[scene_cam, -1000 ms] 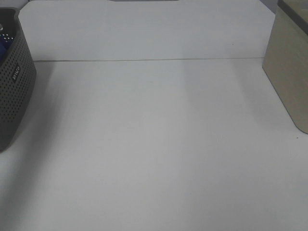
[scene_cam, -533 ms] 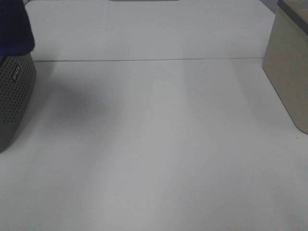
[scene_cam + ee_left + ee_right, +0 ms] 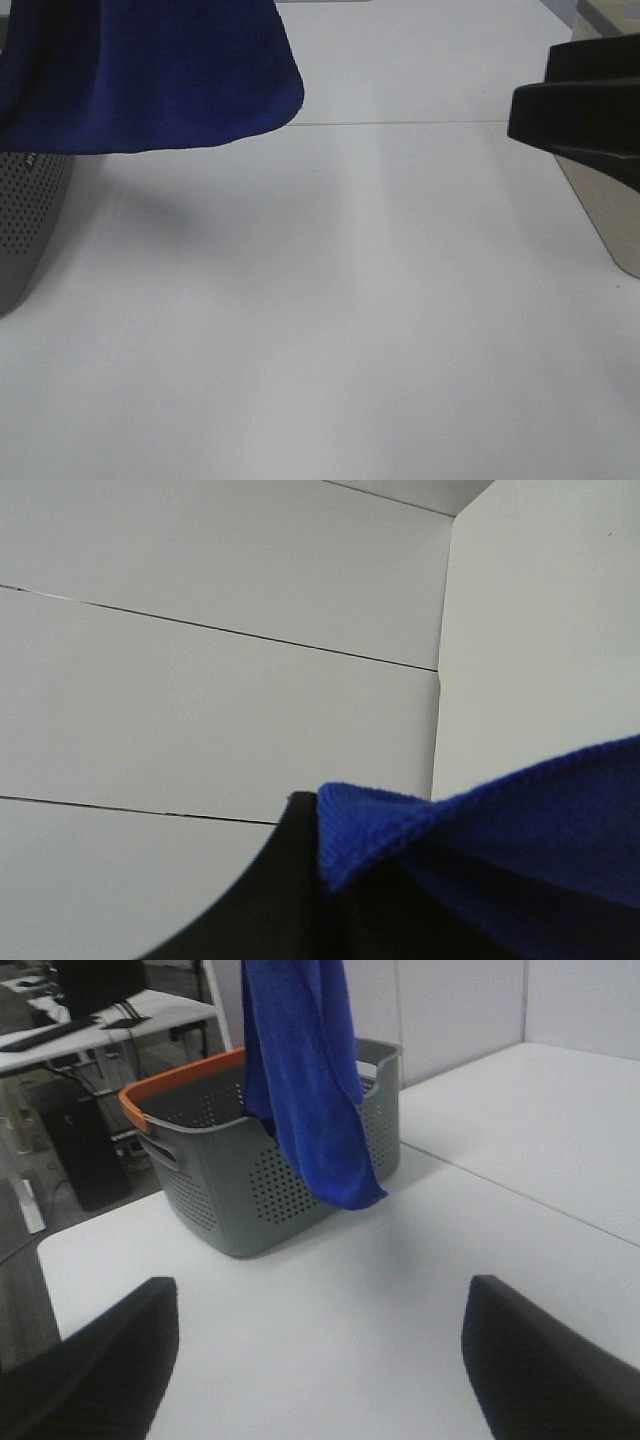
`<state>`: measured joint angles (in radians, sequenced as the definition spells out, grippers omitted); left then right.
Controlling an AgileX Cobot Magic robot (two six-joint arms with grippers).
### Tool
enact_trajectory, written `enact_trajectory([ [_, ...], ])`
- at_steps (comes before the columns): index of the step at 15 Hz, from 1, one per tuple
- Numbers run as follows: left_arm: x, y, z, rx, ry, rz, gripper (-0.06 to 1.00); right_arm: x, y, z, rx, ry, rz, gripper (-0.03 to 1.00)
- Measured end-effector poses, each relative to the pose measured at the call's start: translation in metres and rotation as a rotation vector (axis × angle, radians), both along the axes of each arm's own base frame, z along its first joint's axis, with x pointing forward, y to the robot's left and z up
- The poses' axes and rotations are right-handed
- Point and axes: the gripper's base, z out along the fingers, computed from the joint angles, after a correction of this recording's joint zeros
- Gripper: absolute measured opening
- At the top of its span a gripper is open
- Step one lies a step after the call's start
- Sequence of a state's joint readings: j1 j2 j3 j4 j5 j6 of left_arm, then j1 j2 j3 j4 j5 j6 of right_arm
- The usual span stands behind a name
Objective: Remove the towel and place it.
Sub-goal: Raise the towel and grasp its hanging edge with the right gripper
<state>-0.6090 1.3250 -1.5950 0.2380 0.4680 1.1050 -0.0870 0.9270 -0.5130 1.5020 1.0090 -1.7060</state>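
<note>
At left, the left fingers (image 3: 250,910) clench a hem of the royal-blue plush microfibre towel (image 3: 160,75), which hangs above the grey perforated plastic basket (image 3: 25,230) and white counter (image 3: 330,330). The right fingers (image 3: 100,1350) stand spread, empty, well apart from it.

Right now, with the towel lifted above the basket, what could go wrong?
1. The left claw seems to pinch only an edge fold, so the towel may slip out.
2. The open right claw shows in front of the box in the high view and might bump it.
</note>
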Motion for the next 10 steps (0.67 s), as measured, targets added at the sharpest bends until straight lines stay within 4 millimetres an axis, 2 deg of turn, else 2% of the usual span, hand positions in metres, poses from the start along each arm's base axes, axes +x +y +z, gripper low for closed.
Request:
enact_trajectory([
  [3, -0.006, -0.009, 0.0, 0.0, 0.0, -0.037, 0.0, 0.043, 0.006, -0.022, 0.077, -0.012, 0.089, 0.76],
  [5, -0.01, -0.014, 0.0, 0.0, 0.0, -0.06, 0.0, 0.068, 0.037, -0.031, 0.057, -0.014, 0.197, 0.76],
  [8, -0.011, -0.016, 0.0, -0.001, 0.001, -0.066, 0.0, 0.099, 0.08, -0.039, -0.007, 0.006, 0.251, 0.76],
  [10, -0.011, -0.016, 0.0, -0.018, 0.013, -0.074, 0.0, 0.114, 0.102, -0.038, -0.014, -0.004, 0.287, 0.76],
])
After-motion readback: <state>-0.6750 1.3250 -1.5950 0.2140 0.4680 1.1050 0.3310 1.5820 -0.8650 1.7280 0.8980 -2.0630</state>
